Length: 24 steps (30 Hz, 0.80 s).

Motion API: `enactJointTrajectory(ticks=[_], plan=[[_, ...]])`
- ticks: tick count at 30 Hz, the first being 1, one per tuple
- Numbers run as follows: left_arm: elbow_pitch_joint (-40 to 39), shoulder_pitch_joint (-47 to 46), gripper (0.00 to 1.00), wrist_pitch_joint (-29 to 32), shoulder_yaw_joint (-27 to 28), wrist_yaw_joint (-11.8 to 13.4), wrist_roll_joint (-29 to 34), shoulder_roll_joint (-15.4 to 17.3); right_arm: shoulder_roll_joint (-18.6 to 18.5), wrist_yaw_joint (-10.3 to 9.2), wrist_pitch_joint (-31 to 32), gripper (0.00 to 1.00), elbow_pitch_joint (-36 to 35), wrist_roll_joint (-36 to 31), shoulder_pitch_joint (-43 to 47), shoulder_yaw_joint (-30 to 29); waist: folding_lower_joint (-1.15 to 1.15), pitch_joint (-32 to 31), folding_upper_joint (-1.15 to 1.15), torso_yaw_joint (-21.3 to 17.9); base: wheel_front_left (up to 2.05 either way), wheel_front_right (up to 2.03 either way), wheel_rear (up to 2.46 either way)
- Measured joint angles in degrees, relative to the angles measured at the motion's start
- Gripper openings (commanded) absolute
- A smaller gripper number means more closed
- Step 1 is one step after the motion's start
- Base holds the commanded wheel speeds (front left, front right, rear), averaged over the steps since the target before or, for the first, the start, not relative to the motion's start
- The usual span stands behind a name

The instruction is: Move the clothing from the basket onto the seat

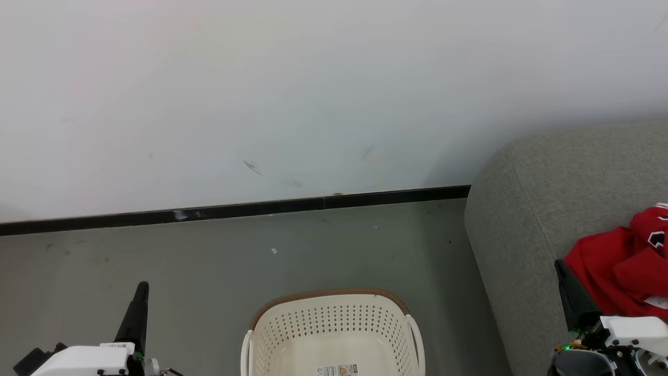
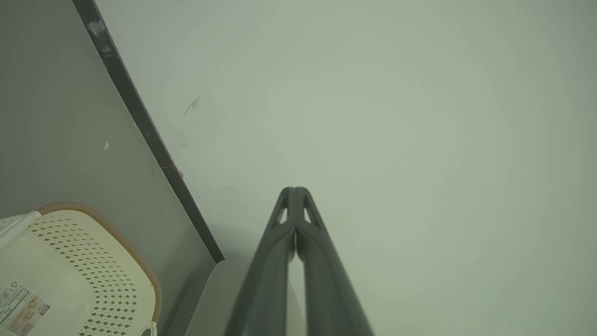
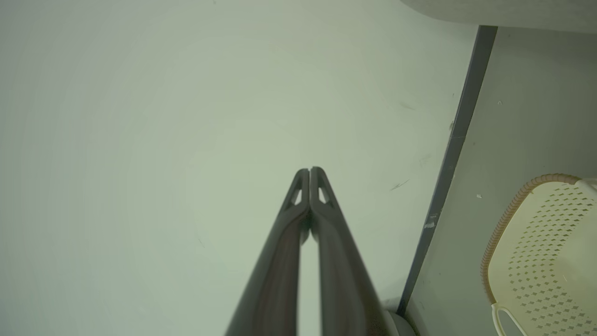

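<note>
Red clothing [image 1: 621, 271] with white and black marks lies bunched on the grey seat [image 1: 527, 219] at the right edge. The cream basket [image 1: 334, 334] with its brown rim stands on the floor at the bottom centre, with only a paper label showing inside it. It also shows in the wrist views, basket [image 2: 79, 270] at lower left and basket [image 3: 545, 252] at lower right. My left gripper [image 1: 141, 289] stands left of the basket, shut with nothing in it [image 2: 295, 190]. My right gripper [image 1: 561, 267] sits beside the clothing over the seat, its tips closed together [image 3: 309, 170] and holding nothing.
A pale wall [image 1: 313, 94] with a black skirting strip [image 1: 235, 210] runs behind the grey floor [image 1: 209, 261]. Both wrist views look toward this wall. The seat's rounded corner [image 1: 490, 172] reaches close to the wall.
</note>
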Motion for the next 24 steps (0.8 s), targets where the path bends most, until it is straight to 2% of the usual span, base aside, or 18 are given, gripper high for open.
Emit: enactJointTrajectory(ticks=[24], plan=[[0.1,0.0,0.00,0.0,0.0,0.0,0.0,0.0,0.0,0.00,0.1,0.00,0.1,0.0,0.0,-0.2,-0.01,0.0,0.00,0.0,0.00,0.00,0.00]])
